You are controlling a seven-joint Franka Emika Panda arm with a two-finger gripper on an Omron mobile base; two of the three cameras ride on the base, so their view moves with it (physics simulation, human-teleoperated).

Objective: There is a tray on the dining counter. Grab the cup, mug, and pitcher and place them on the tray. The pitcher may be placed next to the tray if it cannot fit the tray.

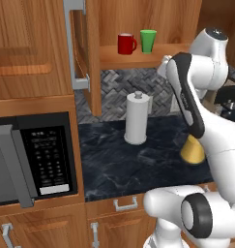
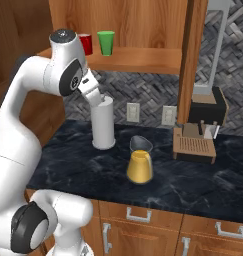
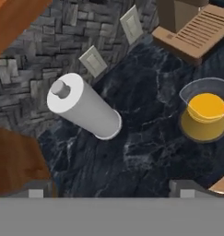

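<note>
Room lies open on the black surface (image 2: 203,185) in front of the pitcher (image 2: 140,161), which stands right of the paper-towel roll (image 2: 103,122), apart from it. One red mug (image 1: 125,43) and one green cup (image 1: 148,40) sit side by side on the shelf (image 2: 138,59) above, near its front edge. Jaws spread wide, holding nothing, above the surface.

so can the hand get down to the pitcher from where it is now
Probably yes. The hand is open above the counter, and the pitcher stands alone on bare stone. The paper towel roll stands well off to one side, so nothing blocks a descent.
</note>
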